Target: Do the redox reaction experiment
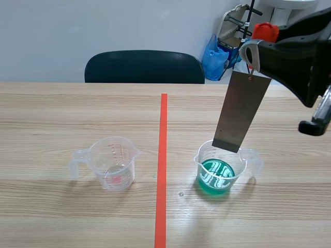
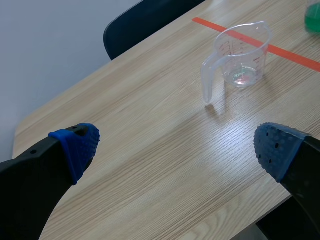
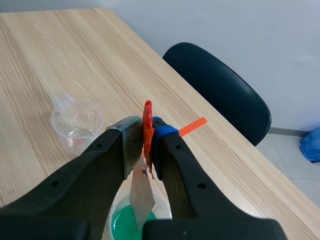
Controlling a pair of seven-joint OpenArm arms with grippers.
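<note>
The scene view shows most of the green-filled beaker beneath the metal strip.

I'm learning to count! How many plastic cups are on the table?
2. A clear cup left of the red tape line; a cup of green liquid right of it, beneath the metal plate.

The scene camera sits between the arms at the near side of the tabletop, facing across it toward the dark chair and the wall, tilted slightly down. The left wrist camera rides behind the left pincer, whose spread fingers frame a slanting look forward at the empty cup, well ahead. The right wrist camera looks forward and slantingly down past the right pincer, close on its clamped metal strip and the green cup beneath. All three views share the empty cup, the chair and the orange tape line.
</note>
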